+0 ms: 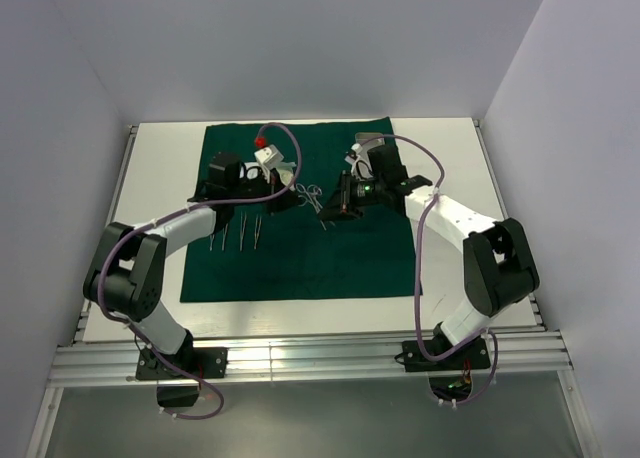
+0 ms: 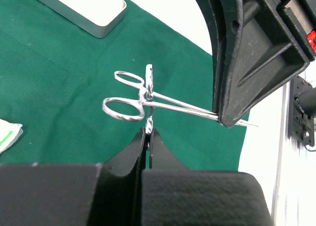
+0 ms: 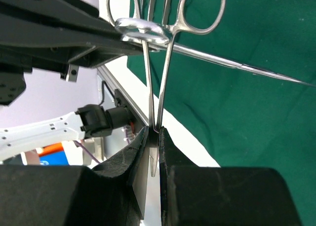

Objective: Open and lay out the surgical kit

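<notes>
My left jaws are pressed together on a slim pointed tool (image 3: pixel 237 63). In the left wrist view it rises straight up from them at the lower middle of the frame. In the right wrist view it runs from the upper left down toward the right edge, ending in a fine point over the green. My right jaws are clamped on the tip end of a clamp (image 2: pixel 182 106). Its two shanks climb from them to a pair of ring handles at the top of the right wrist frame. The two tools cross each other near the clamp's rings, and I cannot tell whether they touch.

In the top view both sets of jaws meet over the upper middle of the dark green cloth (image 1: pixel 300 263). The cloth lies spread flat on the white desk (image 1: pixel 450 163). A row of slim steel instruments (image 1: pixel 240 230) lies on the cloth left of centre, just below my left arm (image 1: pixel 190 223), roughly side by side. The steel tray (image 2: pixel 112 22) sits on the cloth at the upper left of the left wrist frame. A pale packet (image 2: pixel 7 132) shows at that frame's left edge, also on the cloth.
</notes>
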